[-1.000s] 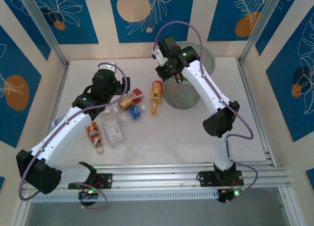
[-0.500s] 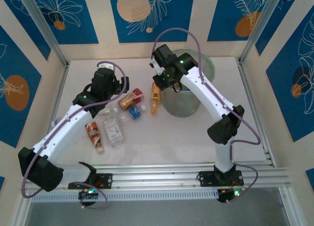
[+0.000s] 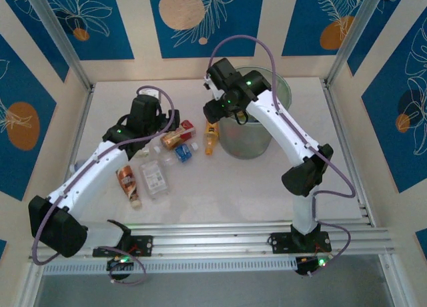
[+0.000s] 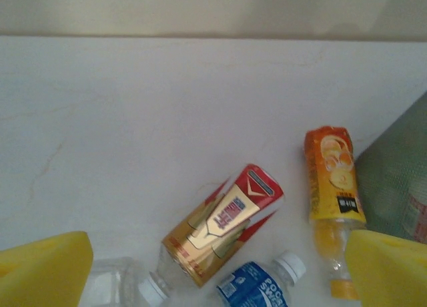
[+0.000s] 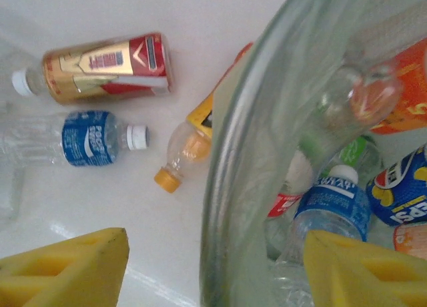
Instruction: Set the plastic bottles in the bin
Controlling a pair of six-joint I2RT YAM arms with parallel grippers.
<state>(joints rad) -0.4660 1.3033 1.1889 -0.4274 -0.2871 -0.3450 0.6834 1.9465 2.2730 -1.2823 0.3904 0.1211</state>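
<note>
The bin (image 3: 257,139) stands far right on the table (image 3: 233,187), part-filled with plastic bottles (image 5: 333,197); at least six more lie outside.
Inside, at least five are heaped; an exact count is not possible. Left of the bin lie one orange bottle (image 3: 212,135) just beside its wall, one red-and-gold bottle (image 3: 177,135), one blue-labelled bottle (image 3: 183,153), two clear bottles (image 3: 154,177) and one brown-labelled bottle (image 3: 128,182). The right gripper (image 5: 217,237) hangs over the bin's left rim, pads well apart, nothing held, evidently placed for a drop. The left gripper (image 4: 217,241) hovers above the red-and-gold bottle, spread wide and empty, apparently lining up a pick.
</note>
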